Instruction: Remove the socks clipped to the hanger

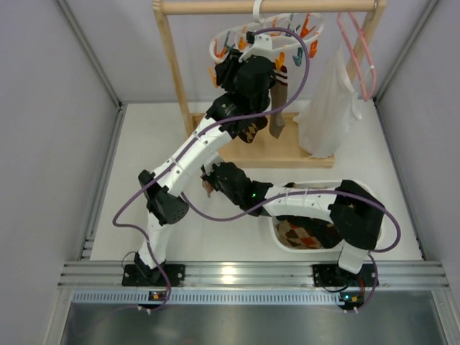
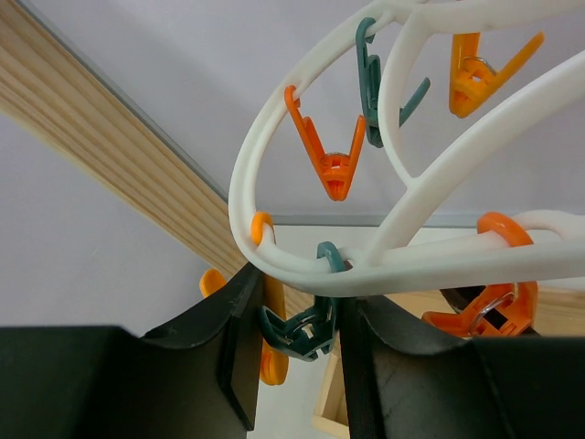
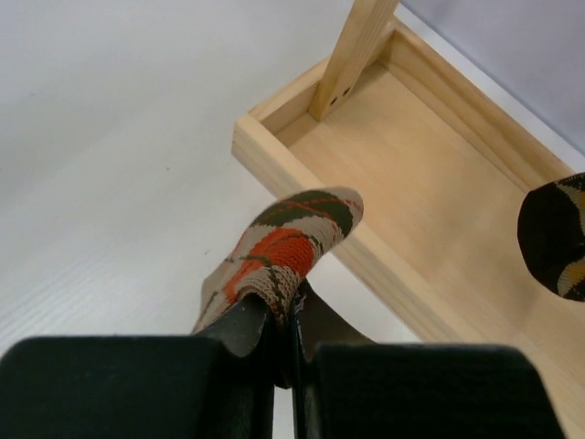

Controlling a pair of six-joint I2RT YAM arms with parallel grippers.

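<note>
The white oval hanger point(image 1: 293, 30) hangs from the wooden rail, orange and teal clips dangling from its ring point(image 2: 274, 137). My left gripper point(image 1: 231, 65) is raised under the ring, and its jaws point(image 2: 297, 334) are shut on a teal clip point(image 2: 302, 331). A brown sock point(image 1: 279, 108) and an argyle one point(image 1: 251, 133) still hang behind the arm. Low over the table, my right gripper point(image 3: 292, 315) is shut on the cuff of an argyle sock point(image 3: 292, 238), near the rack's base. It also shows from above point(image 1: 208, 181). A dark sock toe point(image 3: 553, 238) dangles over the base.
The wooden rack point(image 1: 172, 65) has a tray-like base point(image 3: 430, 183). A white garment point(image 1: 330, 108) hangs on a pink wire hanger point(image 1: 356, 43) at the right. A white basket point(image 1: 392, 219) beside the right arm holds several argyle socks point(image 1: 305, 233).
</note>
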